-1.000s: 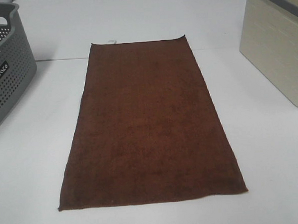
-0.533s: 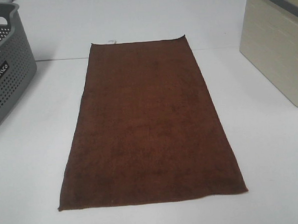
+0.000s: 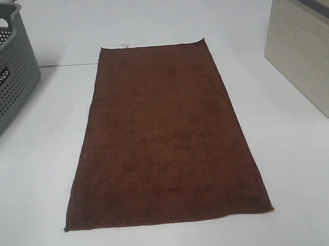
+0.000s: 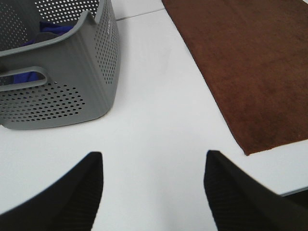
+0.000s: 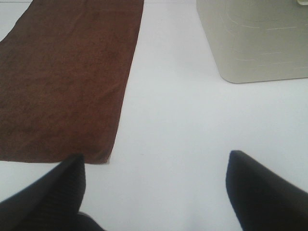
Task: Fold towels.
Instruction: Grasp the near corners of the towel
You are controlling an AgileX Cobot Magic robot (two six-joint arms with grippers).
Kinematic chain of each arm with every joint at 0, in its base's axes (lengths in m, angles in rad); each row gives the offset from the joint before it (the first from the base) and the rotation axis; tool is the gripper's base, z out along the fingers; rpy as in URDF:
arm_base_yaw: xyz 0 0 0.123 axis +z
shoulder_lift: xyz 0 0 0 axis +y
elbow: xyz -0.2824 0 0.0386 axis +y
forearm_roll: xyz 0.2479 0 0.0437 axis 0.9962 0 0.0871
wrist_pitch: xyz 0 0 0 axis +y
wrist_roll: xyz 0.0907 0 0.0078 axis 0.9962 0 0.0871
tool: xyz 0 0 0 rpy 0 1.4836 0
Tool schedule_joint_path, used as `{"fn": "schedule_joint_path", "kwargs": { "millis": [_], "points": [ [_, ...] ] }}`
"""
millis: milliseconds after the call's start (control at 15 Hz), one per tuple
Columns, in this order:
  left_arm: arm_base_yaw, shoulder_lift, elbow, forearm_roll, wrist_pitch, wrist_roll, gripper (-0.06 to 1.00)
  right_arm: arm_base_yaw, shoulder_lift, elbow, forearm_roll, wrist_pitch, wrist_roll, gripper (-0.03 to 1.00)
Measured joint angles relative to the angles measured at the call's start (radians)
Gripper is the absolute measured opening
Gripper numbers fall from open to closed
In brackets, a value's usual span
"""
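Dark reddish-brown rectangular terry-cloth towel [image 3: 165, 139] lies fully spread, one layer, flat on the white table [image 3: 40, 173]. Its small white tag [image 3: 123, 46] is at the short edge farthest from my fingers. No fold is visible, so I judge progress at zero, with every fold left to do.

Left gripper [image 4: 153, 155]: fingers spread wide, nothing between them, bare table beneath. The towel's near corner sits just ahead of my inner finger, not touched. The grey perforated plastic basket [image 4: 72, 82], with something blue inside, stands ahead of the outer finger.

Right gripper [image 5: 156, 155]: fingers parted, empty. The towel's other near corner lies close ahead of the inner finger, apart from it. The beige plastic bin [image 5: 255, 43] stands well ahead of the outer finger.

Judgement: the likely first step is pinching both near corners
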Motion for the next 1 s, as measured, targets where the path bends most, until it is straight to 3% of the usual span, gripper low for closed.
{"fn": "schedule_joint_path", "kwargs": {
  "millis": [867, 1000],
  "points": [
    [0.0, 0.0, 0.0, 0.002, 0.0, 0.0, 0.59, 0.0, 0.0, 0.0, -0.003, 0.0, 0.0, 0.76],
    [0.0, 0.002, -0.01, 0.004, -0.046, -0.016, 0.59, 0.0, 0.01, -0.002, -0.003, -0.013, 0.013, 0.76]
  ]
}}
